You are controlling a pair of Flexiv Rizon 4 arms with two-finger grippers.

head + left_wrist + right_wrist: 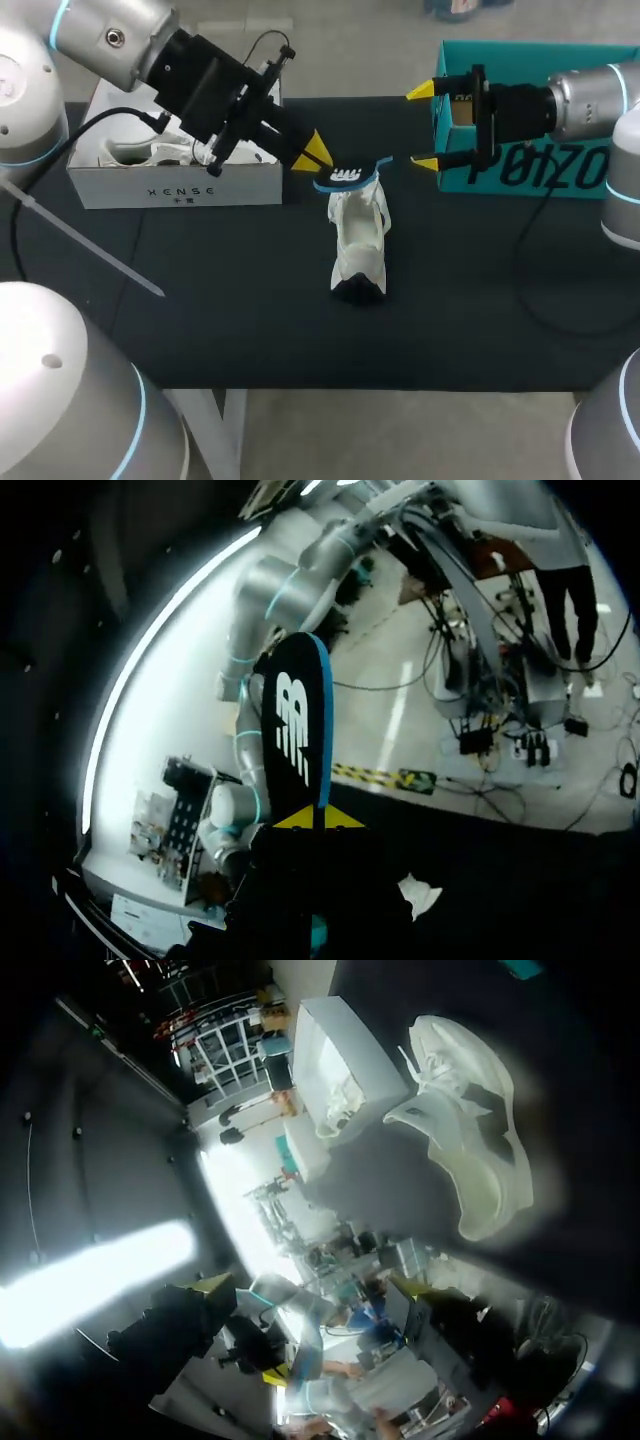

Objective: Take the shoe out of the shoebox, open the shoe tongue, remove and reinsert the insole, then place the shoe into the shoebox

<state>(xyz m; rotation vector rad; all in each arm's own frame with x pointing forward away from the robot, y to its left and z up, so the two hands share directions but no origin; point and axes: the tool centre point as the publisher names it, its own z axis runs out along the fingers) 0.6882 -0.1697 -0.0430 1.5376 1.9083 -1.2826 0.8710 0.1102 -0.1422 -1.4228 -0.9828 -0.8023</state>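
Observation:
A white shoe [358, 235] lies on the black table, its opening toward the near side. Just above that opening hangs its insole [350, 177], black with a blue edge, and my left gripper [315, 150] is shut on one end of it. In the left wrist view the insole [298, 725] stands up from between the yellow tips of the left gripper [318, 818]. My right gripper [423, 127] hovers open and empty to the right of the insole. The right wrist view looks past the right gripper [305, 1288] to the shoe [470, 1140] and the white shoebox [345, 1060].
An open white shoebox [175, 185] at the table's back left holds a second white shoe [150, 152]. A teal box [540, 165] stands at the back right, behind my right arm. Bare black table [200, 300] spreads in front of the shoe.

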